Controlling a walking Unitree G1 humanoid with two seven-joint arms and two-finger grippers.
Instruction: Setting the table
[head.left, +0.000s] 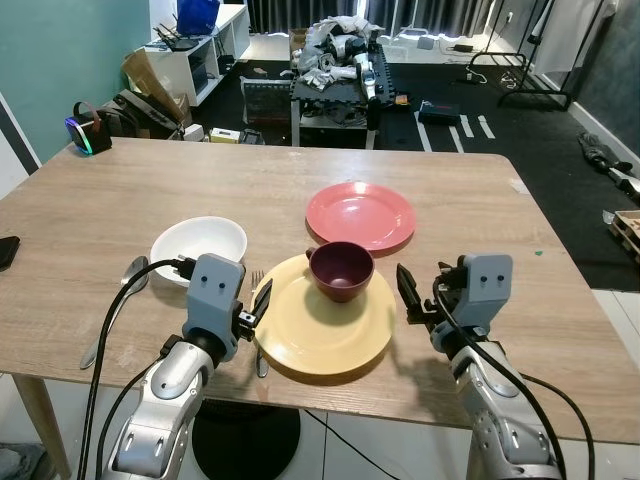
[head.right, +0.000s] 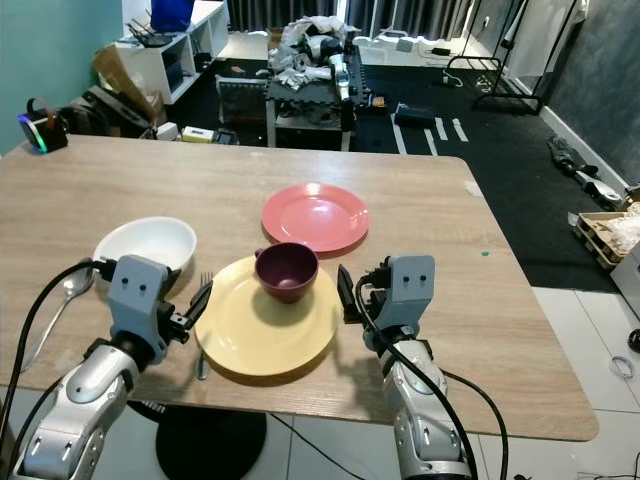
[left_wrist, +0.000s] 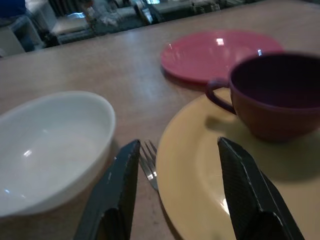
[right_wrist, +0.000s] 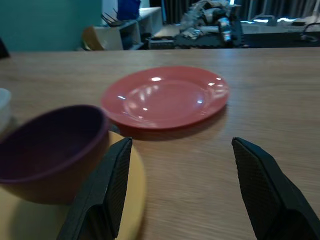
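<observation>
Left wrist view, at the wooden surface (head.left: 480, 200): my left gripper (left_wrist: 177, 165) hovers with its fingers spread, empty, straddling the near left rim of the yellow plate (head.left: 325, 320), one finger over the plate and the other just above the fork (left_wrist: 148, 162) that lies beside that rim. My right gripper (right_wrist: 182, 170) is likewise spread and empty, held low over bare wood just off the yellow plate's right edge. A maroon cup (head.left: 341, 270) stands upright on the far part of the yellow plate, its handle turned toward my left. Beyond it, apart from the yellow plate, a pink plate (head.left: 361, 216) lies flat near the middle of the surface. A white bowl (head.left: 199, 247) sits to the left of the yellow plate, close to the fork, and a spoon (head.left: 118, 307) lies farther left near the front edge, partly under my left arm's black cable. A dark phone-like object (head.left: 6, 250) rests at the far left edge. Past the surface, a low cart piled with clutter (head.left: 338, 70) and white shelving (head.left: 200, 50) stand on the dark floor.
</observation>
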